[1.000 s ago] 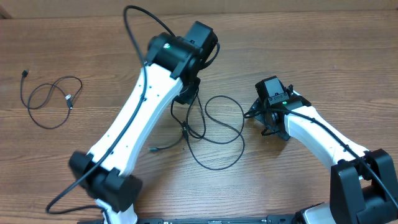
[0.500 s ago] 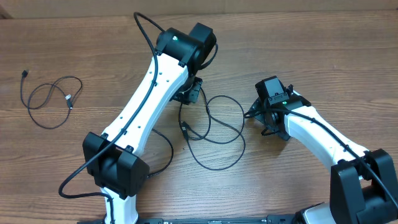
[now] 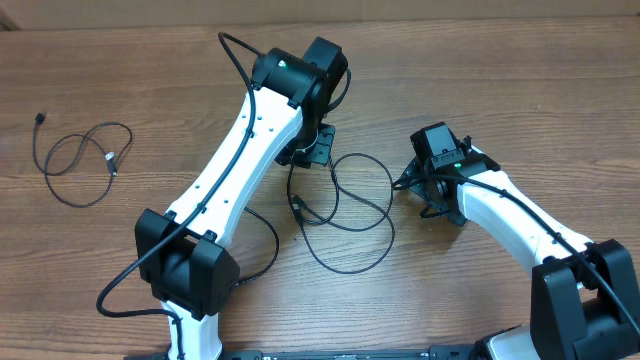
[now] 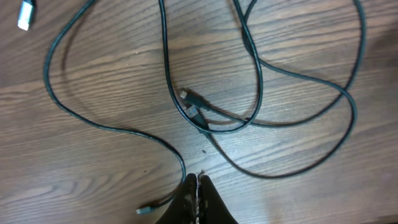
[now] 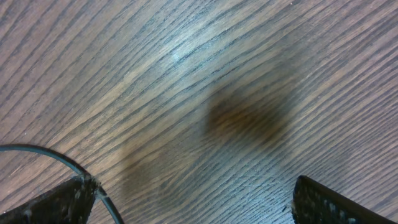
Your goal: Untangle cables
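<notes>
Pinching shut with no gap, the left fingers point(image 4: 205, 208) meet on nothing, high above a thin cord of the cable tangle point(image 4: 194, 112). That cord and its small plug end lie on the desk below. The right fingers point(image 5: 329, 202) stand wide apart over the bare desk point(image 3: 500, 80), holding nothing; one cord arcs just beside one of them. The tangle lies between the two arms, its loops crossing around a pair of plugs. Another cable point(image 3: 110, 160) lies coiled well apart at the far left. With nothing anchoring the tangle, a pull by the left arm may drag the whole bunch or cinch the crossed loops onto the plugs. The thin cord may also slip free once gripped.
</notes>
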Tool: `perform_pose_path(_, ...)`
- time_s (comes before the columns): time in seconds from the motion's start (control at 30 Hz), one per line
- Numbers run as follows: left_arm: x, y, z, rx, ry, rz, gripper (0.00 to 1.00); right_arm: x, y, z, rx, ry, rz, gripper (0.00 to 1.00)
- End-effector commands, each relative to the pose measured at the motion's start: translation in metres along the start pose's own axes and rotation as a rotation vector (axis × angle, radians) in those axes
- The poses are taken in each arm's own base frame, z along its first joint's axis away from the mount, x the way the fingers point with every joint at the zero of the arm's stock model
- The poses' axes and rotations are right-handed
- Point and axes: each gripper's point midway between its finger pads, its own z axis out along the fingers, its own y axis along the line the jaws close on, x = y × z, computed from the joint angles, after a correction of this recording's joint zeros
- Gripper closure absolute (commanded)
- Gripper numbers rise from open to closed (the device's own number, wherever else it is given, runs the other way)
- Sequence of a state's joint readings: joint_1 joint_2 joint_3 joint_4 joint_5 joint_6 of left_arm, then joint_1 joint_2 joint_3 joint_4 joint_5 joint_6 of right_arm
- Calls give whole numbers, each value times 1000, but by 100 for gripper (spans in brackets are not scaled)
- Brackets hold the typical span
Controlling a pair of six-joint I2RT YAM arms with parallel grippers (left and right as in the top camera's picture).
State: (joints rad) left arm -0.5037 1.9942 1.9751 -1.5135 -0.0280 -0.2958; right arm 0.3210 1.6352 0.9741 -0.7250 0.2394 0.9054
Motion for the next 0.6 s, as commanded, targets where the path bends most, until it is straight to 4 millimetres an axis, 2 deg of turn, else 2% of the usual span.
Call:
perform_pose_path(0.0, 3, 7, 24, 2, 50, -103, 95, -2, 0, -3, -10, -10, 13, 0)
perform_pose_path(0.07, 4, 10, 33, -1, 60, -133, 90, -1, 1, -3, -14, -3, 14, 0)
perform_pose_path(0.17, 4, 12, 49, -3, 63, -173, 88, 7, 6, -3, -45, 41, 13, 0)
perform_pose_path(0.23, 1, 11, 59, 0, 48, -197, 87, 7, 6, -3, -46, 43, 13, 0)
perform_pose_path(0.3, -4, 10, 68, 7, 29, -223, 81, 7, 6, -3, -45, 43, 13, 0)
perform_pose_path(0.4, -9, 8, 84, 17, 0, -270, 80, 7, 6, -3, -45, 43, 13, 0)
perform_pose_path(0.43, -10, 8, 89, 21, -8, -282, 76, 7, 6, -3, -45, 43, 13, 0)
perform_pose_path(0.57, -10, 8, 108, 25, -20, -329, 74, 7, 6, -3, -46, 43, 13, 0)
